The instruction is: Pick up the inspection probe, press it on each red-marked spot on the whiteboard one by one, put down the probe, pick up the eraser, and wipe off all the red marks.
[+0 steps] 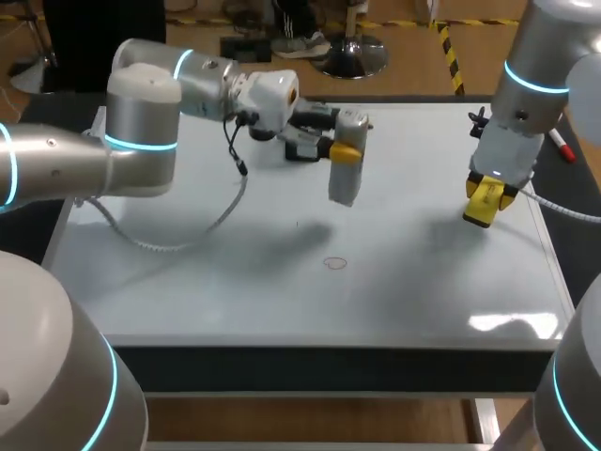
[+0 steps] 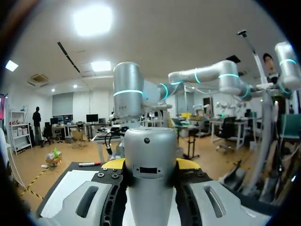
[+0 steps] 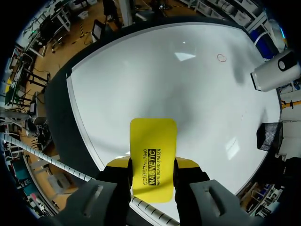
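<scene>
Probing seems in hand: right tool [image 3: 153, 163] pinches the eraser [image 3: 153, 139], well apart from the red mark [image 1: 335, 263]; left tool [image 2: 150, 164] pinches the probe [image 2: 149, 146]; next, probe onto that mark.

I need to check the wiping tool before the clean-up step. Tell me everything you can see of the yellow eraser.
The eraser is a flat, bright yellow block with rounded corners, plastic-looking, with black print on its broad face. The right pincer is shut on it, clamping both long sides, and about half of it juts out ahead. It hangs pointing down at the whiteboard, near the board's right edge in the head view. Only the pincer visibly touches it.
</scene>
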`<state>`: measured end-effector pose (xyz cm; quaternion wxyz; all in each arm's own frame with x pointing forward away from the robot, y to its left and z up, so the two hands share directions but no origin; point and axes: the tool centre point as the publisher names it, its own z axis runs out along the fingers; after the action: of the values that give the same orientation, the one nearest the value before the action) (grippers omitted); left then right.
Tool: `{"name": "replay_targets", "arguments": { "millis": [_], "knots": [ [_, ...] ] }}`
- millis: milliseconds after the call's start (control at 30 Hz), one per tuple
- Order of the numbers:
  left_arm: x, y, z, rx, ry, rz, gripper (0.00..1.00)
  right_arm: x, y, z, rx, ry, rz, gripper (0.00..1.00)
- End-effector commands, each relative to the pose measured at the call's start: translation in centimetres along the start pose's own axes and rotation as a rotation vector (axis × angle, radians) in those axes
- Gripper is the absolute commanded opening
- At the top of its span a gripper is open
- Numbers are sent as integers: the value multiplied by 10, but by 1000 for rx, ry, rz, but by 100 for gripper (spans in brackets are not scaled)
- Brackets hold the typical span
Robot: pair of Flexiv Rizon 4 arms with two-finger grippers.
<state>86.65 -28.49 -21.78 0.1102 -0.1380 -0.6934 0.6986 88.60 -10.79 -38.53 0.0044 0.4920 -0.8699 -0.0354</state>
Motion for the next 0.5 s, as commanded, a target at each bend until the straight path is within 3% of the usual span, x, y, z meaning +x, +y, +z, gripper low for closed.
{"name": "replay_targets", "arguments": {
  "millis": [33, 500],
  "knots": [
    [13, 7, -6, 14, 6, -23, 0, 0, -1, 0, 2, 3, -2, 0],
    [48, 32, 1, 52, 70, -95, 0, 0, -1, 0, 2, 3, -2, 0]
  ]
}}
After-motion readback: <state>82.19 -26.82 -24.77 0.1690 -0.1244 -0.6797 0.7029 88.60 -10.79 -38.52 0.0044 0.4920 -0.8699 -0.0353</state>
